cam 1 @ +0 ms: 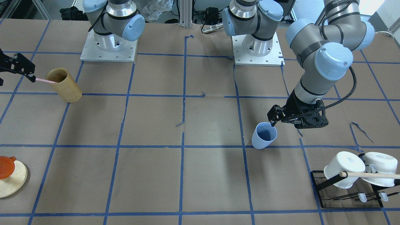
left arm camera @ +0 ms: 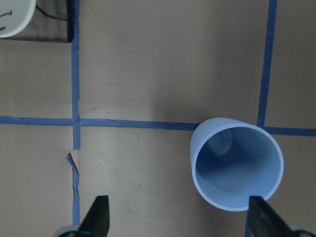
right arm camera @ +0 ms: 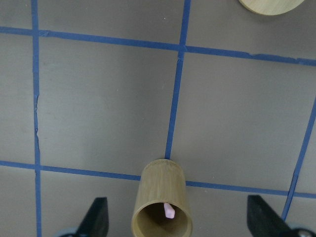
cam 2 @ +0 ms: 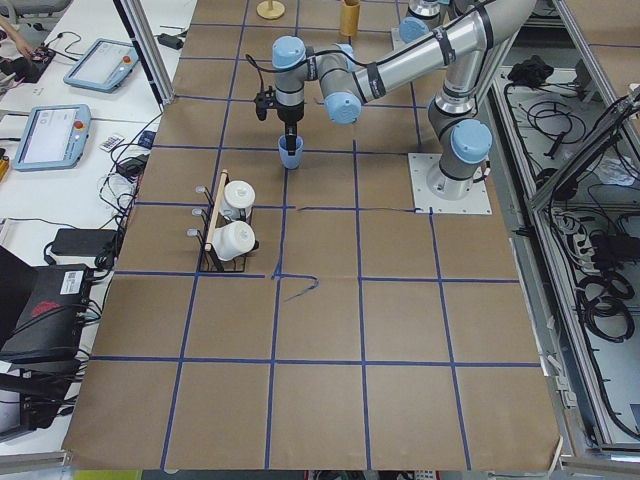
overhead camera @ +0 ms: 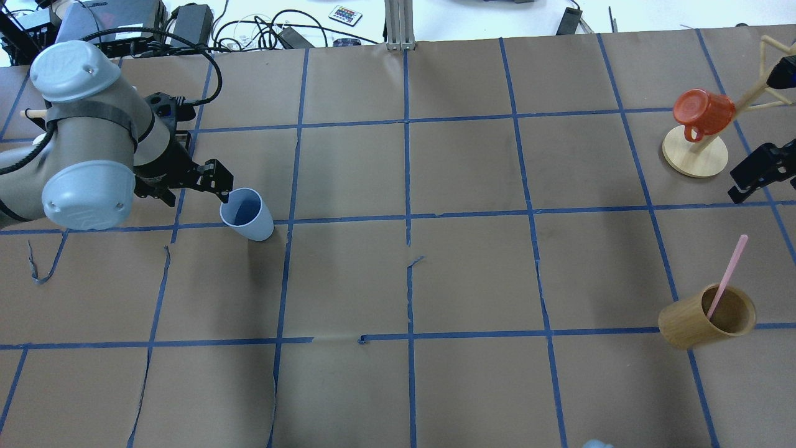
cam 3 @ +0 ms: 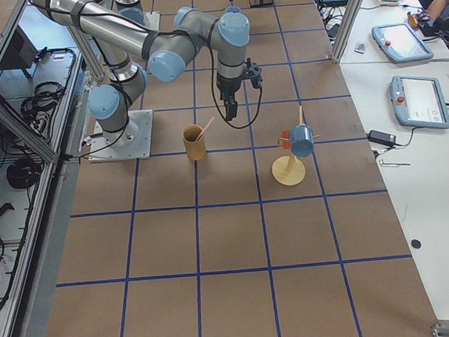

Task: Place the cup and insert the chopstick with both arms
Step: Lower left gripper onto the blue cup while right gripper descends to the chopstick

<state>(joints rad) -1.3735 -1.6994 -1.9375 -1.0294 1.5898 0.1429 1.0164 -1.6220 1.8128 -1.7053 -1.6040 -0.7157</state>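
Observation:
The light blue cup (overhead camera: 247,214) stands upright on the brown table, also in the front view (cam 1: 264,136). My left gripper (overhead camera: 221,186) hovers just above it, open. In the left wrist view the cup (left arm camera: 237,165) sits off-centre, its rim by one fingertip (left arm camera: 261,217). The pink chopstick (overhead camera: 727,274) leans out of the tan bamboo cylinder (overhead camera: 706,317). My right gripper (overhead camera: 755,174) is open and empty above that cylinder (right arm camera: 162,197), with the stick's tip (right arm camera: 169,211) between its fingers' line.
A black rack (cam 1: 318,184) with two white mugs (cam 1: 343,170) and a wooden rod (cam 1: 372,175) stands near the left arm's side. A wooden mug tree (overhead camera: 694,155) with a red mug (overhead camera: 703,112) stands beyond the right gripper.

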